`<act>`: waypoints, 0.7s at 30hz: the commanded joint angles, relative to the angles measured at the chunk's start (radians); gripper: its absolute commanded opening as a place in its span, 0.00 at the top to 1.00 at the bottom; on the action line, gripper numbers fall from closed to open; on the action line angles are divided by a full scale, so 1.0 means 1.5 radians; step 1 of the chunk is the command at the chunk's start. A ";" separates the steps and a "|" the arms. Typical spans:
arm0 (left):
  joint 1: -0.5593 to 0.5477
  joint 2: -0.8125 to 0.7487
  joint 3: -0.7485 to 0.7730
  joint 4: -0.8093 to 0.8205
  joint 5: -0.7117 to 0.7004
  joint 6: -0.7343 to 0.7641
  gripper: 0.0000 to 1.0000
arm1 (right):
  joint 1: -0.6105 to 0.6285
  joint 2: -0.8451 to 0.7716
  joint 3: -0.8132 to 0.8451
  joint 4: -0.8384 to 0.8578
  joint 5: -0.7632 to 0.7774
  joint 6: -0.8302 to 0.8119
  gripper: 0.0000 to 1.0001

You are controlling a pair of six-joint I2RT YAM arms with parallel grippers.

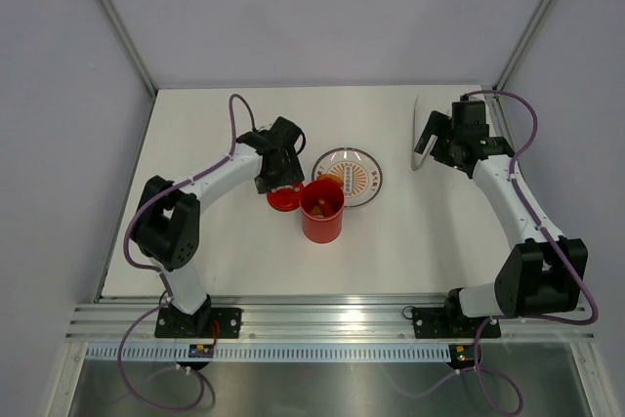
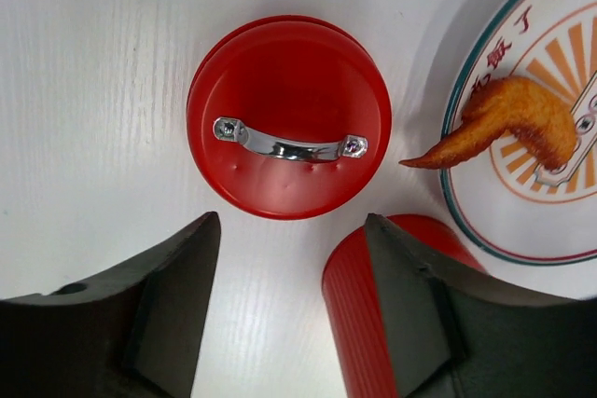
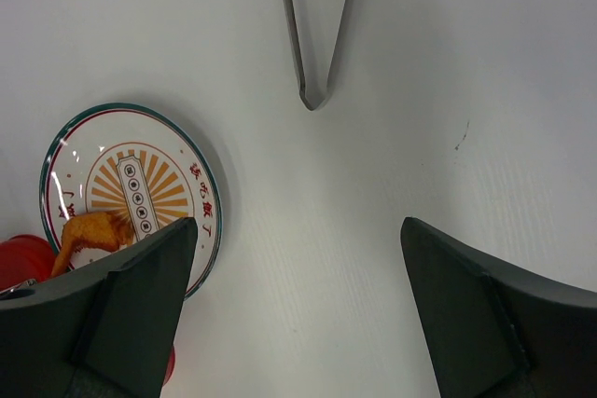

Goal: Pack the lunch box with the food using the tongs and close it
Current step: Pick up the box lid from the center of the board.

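The lunch box (image 1: pixel 321 225) stands open on the counter (image 1: pixel 410 251) with some food inside, but a fried piece (image 2: pixel 522 118) lies on the plate (image 2: pixel 483 204), the lid (image 2: pixel 289 81) rests unheld under the left gripper (image 2: pixel 291 230) and the tongs (image 3: pixel 312 98) under the right gripper (image 3: pixel 298 226), both with fingers released.

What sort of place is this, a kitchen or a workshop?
Most likely a lab's robot test cell, not a kitchen: a white table boxed in by blank panels, left arm and right arm bolted to a metal rail, and a toy chicken wing on a plate.
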 commanded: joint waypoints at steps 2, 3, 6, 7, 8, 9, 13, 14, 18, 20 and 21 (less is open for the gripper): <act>0.002 -0.019 0.020 -0.009 -0.041 -0.125 0.21 | 0.000 -0.022 0.014 -0.005 -0.024 -0.008 0.02; 0.003 -0.013 0.023 -0.013 -0.043 -0.148 0.20 | 0.000 -0.022 0.013 -0.004 -0.029 -0.009 0.02; 0.002 0.005 0.024 -0.004 -0.059 -0.201 0.23 | 0.000 -0.017 0.011 0.000 -0.043 -0.008 0.02; 0.001 0.011 0.027 -0.005 -0.065 -0.214 0.25 | 0.000 -0.016 0.011 0.000 -0.047 -0.007 0.02; 0.002 0.017 0.031 -0.016 -0.076 -0.240 0.30 | 0.000 -0.016 0.010 0.003 -0.050 -0.006 0.02; 0.002 0.032 0.036 -0.021 -0.082 -0.248 0.31 | 0.000 -0.016 0.007 0.003 -0.053 -0.006 0.02; 0.001 0.062 0.061 -0.033 -0.106 -0.271 0.37 | 0.000 -0.018 0.005 0.002 -0.055 -0.009 0.02; 0.001 0.068 0.070 -0.036 -0.110 -0.273 0.37 | 0.000 -0.019 0.005 0.002 -0.056 -0.009 0.02; -0.005 0.089 0.089 -0.041 -0.112 -0.283 0.38 | 0.000 -0.019 0.004 0.001 -0.058 -0.013 0.02; -0.013 0.097 0.096 -0.044 -0.121 -0.289 0.38 | 0.000 -0.017 0.003 0.001 -0.060 -0.014 0.02; -0.015 0.100 0.100 -0.045 -0.124 -0.292 0.39 | 0.000 -0.016 0.002 0.001 -0.061 -0.015 0.02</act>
